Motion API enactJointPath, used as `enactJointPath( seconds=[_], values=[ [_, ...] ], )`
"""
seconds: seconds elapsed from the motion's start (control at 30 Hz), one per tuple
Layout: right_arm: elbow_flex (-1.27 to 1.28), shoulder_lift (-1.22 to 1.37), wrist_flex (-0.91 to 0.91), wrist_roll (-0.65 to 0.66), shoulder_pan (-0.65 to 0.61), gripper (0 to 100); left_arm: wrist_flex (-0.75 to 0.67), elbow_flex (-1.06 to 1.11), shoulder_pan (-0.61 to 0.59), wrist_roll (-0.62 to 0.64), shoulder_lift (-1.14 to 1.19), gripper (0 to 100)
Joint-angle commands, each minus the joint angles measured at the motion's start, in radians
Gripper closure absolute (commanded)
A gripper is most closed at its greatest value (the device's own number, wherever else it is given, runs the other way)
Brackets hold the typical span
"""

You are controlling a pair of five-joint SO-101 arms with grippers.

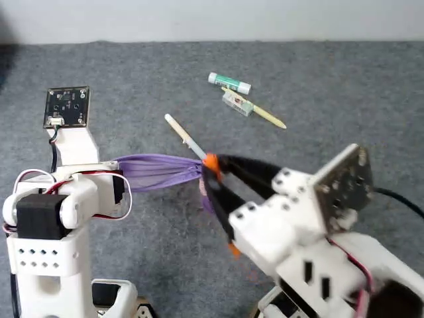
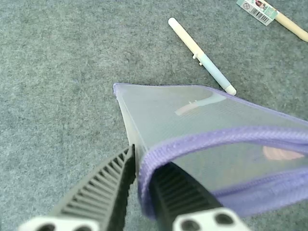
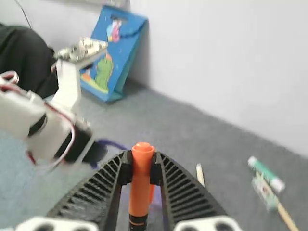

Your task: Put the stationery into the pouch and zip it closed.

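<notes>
Pinches the edge of the pouch in the left gripper, jaws nearly together. Has the right arm stretched in toward it, right gripper clamped around an orange marker.

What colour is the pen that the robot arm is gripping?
Orange; the right wrist view shows the pen best, clamped in the right end effector.

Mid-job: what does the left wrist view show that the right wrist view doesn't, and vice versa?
Left wrist: the left end effector clamped on a corner of the pouch. Right wrist: the right end effector holding an orange marker, and a blue bag by the wall. Both: the pouch, the pale pen and the labelled stick on the carpet.
</notes>
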Motion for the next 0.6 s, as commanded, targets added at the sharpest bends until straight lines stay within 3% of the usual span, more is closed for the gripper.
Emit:
enactJointPath(
  seconds=[0.0, 0.27, 0.4, 0.57],
  values=[
    [0.120, -0.004, -0.318, 0.020, 0.030, 99.1, 0.003, -0.030, 0.000, 0.012, 0.008, 99],
    [0.451, -0.002, -0.957, 0.150, 0.015, 99.1, 0.005, -0.030, 0.003, 0.012, 0.008, 99],
    [0.534, -0.002, -1.090, 0.203, -0.079, 99.1, 0.005, -0.030, 0.005, 0.012, 0.008, 99],
    [0.539, -0.002, -1.133, 0.206, -0.136, 99.1, 0.005, -0.030, 0.005, 0.012, 0.008, 99]
  ],
)
